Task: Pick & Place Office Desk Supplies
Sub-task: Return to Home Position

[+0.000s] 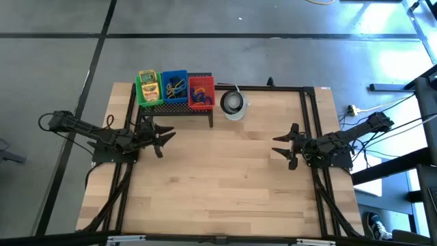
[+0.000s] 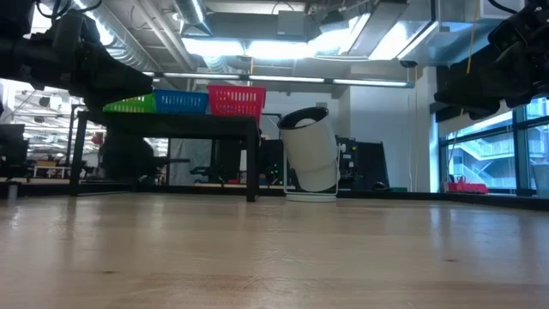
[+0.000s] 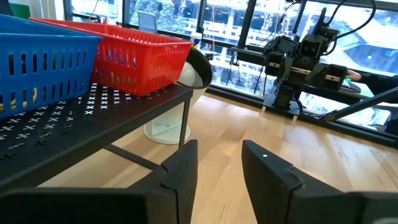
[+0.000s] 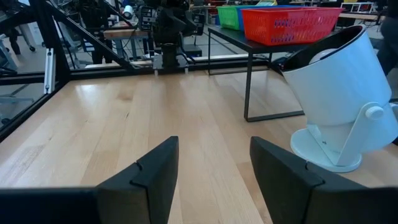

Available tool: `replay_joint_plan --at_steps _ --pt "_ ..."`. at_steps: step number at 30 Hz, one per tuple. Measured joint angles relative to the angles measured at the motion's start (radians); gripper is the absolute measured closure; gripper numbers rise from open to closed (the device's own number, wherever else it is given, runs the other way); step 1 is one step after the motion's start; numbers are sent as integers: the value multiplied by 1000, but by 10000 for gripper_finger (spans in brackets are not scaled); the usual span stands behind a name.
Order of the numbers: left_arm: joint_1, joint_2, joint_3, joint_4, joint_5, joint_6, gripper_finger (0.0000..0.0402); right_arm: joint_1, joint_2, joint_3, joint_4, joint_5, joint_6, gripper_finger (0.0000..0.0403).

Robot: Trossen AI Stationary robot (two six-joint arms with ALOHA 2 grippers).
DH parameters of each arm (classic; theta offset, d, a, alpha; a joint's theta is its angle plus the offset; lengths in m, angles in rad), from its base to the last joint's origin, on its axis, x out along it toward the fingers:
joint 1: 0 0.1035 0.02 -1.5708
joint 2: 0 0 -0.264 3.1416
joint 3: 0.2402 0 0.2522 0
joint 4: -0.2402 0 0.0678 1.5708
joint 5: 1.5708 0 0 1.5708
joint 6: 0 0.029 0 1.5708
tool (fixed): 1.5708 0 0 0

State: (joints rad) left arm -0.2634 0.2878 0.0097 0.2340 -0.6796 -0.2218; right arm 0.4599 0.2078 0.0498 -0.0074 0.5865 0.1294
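Just beside the black rack (image 1: 179,108), the left gripper (image 1: 166,139) — fingers apart, like the idle right gripper (image 1: 280,147) — could clip its edge retreating and jostle the bins (image 2: 180,103).

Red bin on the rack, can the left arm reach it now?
Likely yes: the open left gripper hangs close by the rack, and nothing stands between it and the red bin.

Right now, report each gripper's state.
Left gripper: open, empty, near the black rack.
Right gripper: open, empty, over the table's right side.
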Motion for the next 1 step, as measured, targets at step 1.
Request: replay_joint_plan --at_steps 1 --pt "0 0 0 0 0 0 283 0 0 0 0 0 0 201"
